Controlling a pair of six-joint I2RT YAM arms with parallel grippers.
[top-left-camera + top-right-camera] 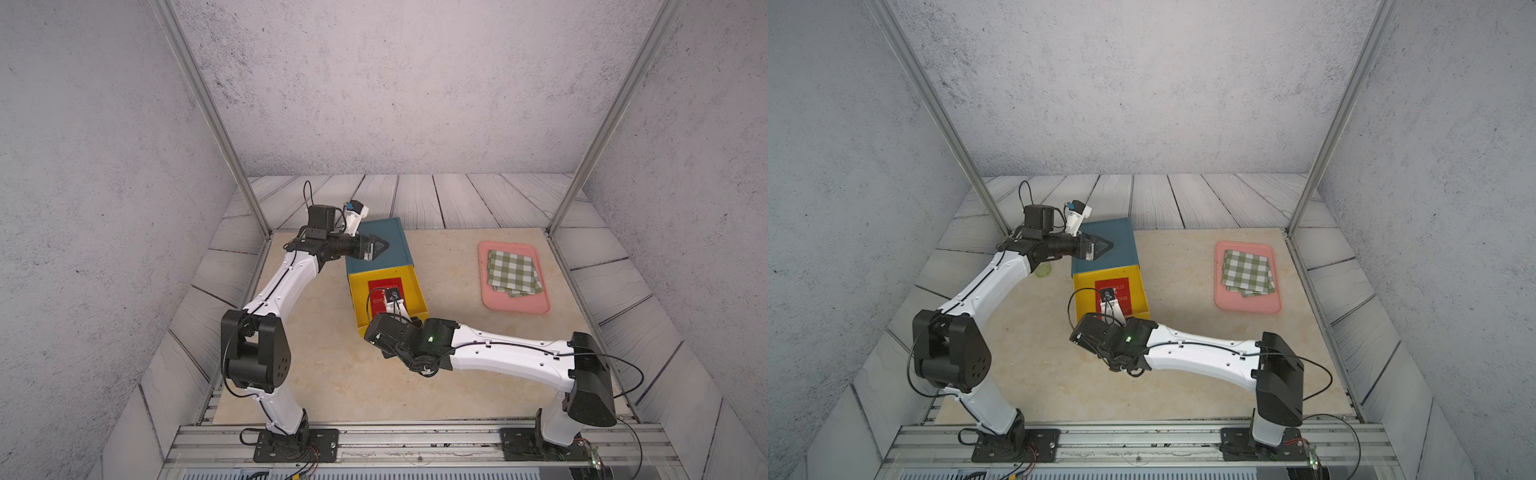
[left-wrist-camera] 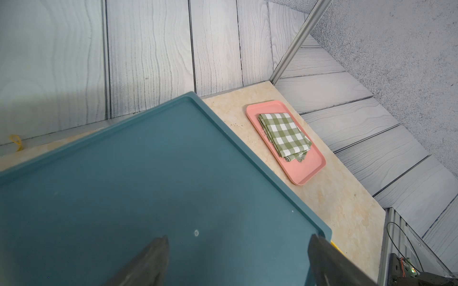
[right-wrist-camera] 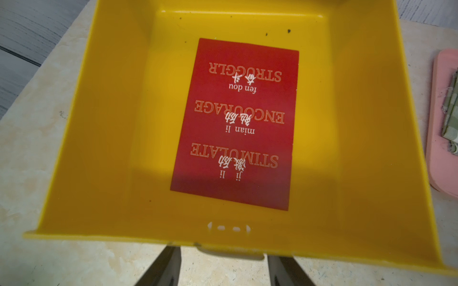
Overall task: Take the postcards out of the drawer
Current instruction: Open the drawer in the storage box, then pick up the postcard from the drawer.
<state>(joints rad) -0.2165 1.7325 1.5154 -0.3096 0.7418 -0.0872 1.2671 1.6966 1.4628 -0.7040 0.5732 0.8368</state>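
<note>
Postcards (image 3: 238,123): red with white characters and lettering, flat on the floor of the pulled-out yellow drawer (image 3: 99,148), clear of its walls; only the top face visible, count not discernible. Right gripper (image 3: 223,255): released, jaws parted to either side of the drawer's front handle (image 3: 230,253), holding nothing; left gripper (image 2: 238,237): released, jaws wide apart above the teal cabinet (image 2: 148,173) top. Pink tray (image 2: 309,170): on the table (image 1: 332,374) well to the right of the drawer, bearing a folded green-and-white checked cloth (image 2: 283,133).
</note>
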